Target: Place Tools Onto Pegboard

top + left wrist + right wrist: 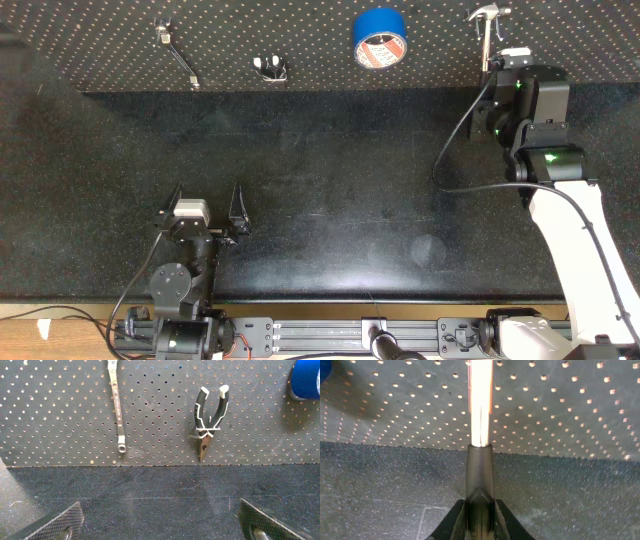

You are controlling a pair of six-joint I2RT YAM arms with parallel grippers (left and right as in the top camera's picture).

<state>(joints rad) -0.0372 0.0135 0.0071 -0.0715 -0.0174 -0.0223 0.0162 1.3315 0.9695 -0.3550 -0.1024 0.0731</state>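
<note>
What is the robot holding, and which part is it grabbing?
The right gripper holds the hammer by the dark grip end of its handle. The left gripper is open and holds nothing.

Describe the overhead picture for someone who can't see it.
The right arm's claw holds a hammer at a pegboard along the far edge of a black mat. A wrench, pliers and a blue tape roll hang on the board, and the left arm's claw sits open near the front.
</note>
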